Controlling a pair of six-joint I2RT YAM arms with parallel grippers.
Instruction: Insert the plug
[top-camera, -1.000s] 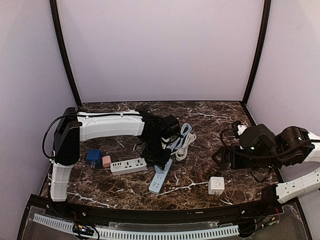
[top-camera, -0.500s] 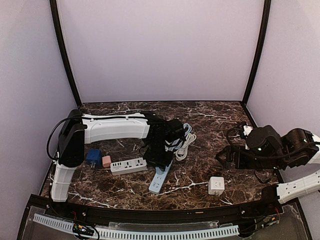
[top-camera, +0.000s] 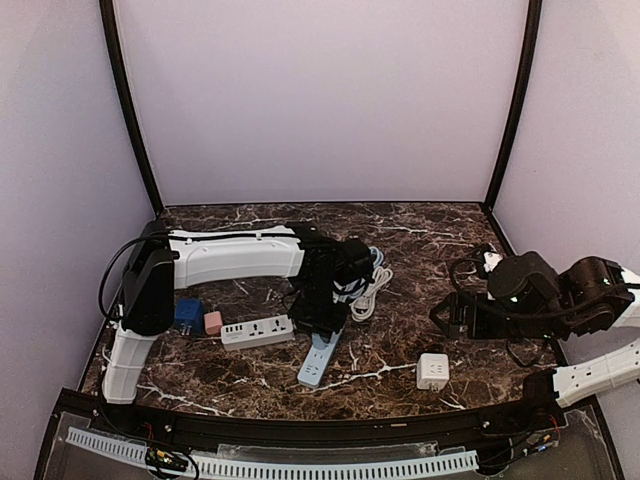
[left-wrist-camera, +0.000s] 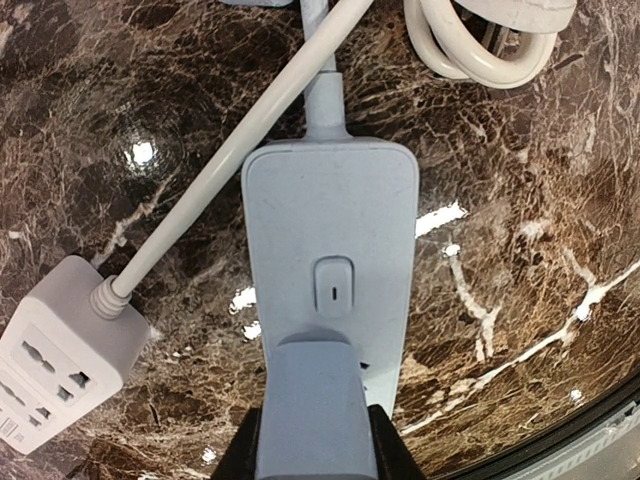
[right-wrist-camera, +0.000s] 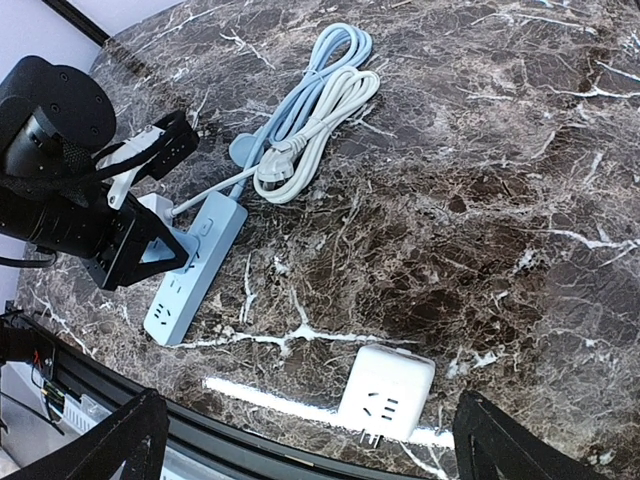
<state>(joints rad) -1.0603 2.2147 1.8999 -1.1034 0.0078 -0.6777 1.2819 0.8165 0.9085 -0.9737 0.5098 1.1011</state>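
Sunk slightly lower since a second ago on the left, with forearm stretched level across the table and left gripper (left-wrist-camera: 312, 445) pointing straight down over the pale blue power strip (left-wrist-camera: 330, 230). Set on a dark veined marble table (top-camera: 430, 235) between lilac walls (top-camera: 320, 100), with a white power strip (top-camera: 256, 330) just beside. Clamped on a pale blue plug (left-wrist-camera: 310, 400) above the strip's sockets, seating impossible to tell; spread wide and empty at the right gripper (top-camera: 446, 316), hovering well to the right.
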